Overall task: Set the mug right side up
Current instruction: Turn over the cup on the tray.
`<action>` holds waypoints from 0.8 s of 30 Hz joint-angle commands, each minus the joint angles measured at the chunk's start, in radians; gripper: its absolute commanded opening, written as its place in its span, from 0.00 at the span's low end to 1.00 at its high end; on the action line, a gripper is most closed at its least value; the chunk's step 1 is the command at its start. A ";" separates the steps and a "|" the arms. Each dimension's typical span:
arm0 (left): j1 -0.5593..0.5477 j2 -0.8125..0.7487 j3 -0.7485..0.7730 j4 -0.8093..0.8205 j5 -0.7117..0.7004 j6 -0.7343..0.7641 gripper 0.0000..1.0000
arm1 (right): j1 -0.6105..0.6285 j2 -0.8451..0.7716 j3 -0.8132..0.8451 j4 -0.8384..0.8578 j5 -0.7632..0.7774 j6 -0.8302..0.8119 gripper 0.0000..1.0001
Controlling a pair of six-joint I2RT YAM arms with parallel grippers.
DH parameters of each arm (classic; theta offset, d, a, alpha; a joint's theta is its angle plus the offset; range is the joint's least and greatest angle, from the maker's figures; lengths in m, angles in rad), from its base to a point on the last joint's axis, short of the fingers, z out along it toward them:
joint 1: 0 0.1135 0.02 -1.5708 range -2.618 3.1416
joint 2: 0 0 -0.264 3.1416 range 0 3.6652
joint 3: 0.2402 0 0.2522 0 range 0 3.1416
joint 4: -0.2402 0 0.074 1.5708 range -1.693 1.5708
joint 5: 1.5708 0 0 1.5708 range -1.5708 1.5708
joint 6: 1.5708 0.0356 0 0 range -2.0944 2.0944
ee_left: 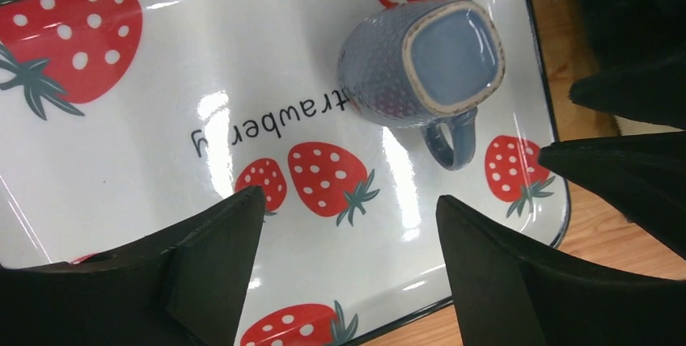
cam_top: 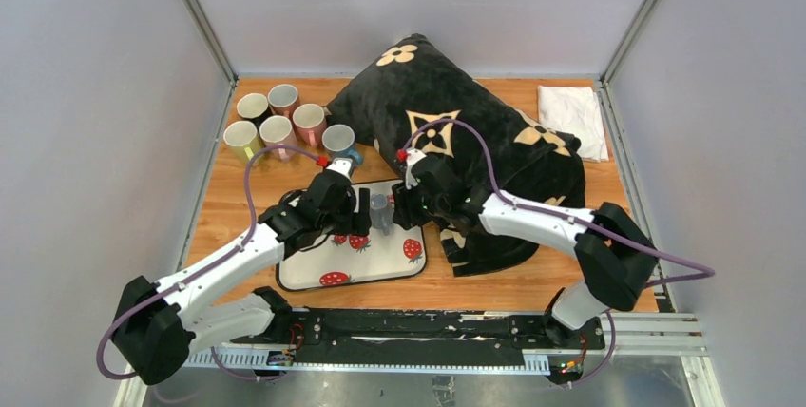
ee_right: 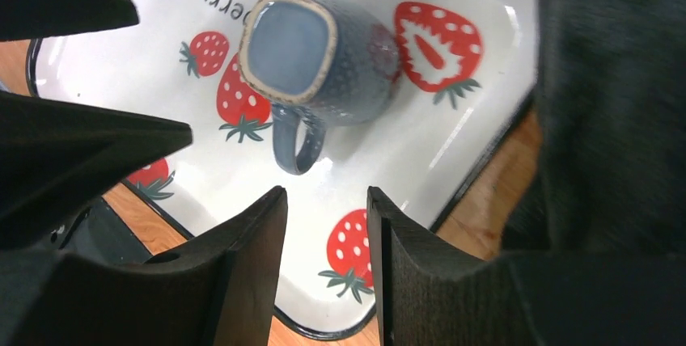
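Observation:
A blue textured mug (cam_top: 381, 212) stands upside down on the white strawberry tray (cam_top: 314, 269), its square base facing up. In the left wrist view the mug (ee_left: 421, 63) lies beyond my left gripper (ee_left: 348, 196), whose fingers are spread wide over the tray (ee_left: 121, 136) with nothing between them. The right wrist view has the mug (ee_right: 315, 47) with its handle pointing toward my right gripper (ee_right: 325, 192), open by a narrow gap and holding nothing. From above, the left gripper (cam_top: 363, 214) and right gripper (cam_top: 399, 209) flank the mug closely on either side.
Several upright mugs (cam_top: 276, 122) are grouped at the back left of the wooden table. A large black pillow with cream flowers (cam_top: 456, 122) lies just right of the tray, under the right arm. A folded white cloth (cam_top: 573, 117) sits at the back right.

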 commanded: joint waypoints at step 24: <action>-0.156 0.305 0.228 0.021 -0.203 -0.191 0.79 | -0.046 -0.335 -0.224 0.007 0.362 0.132 0.46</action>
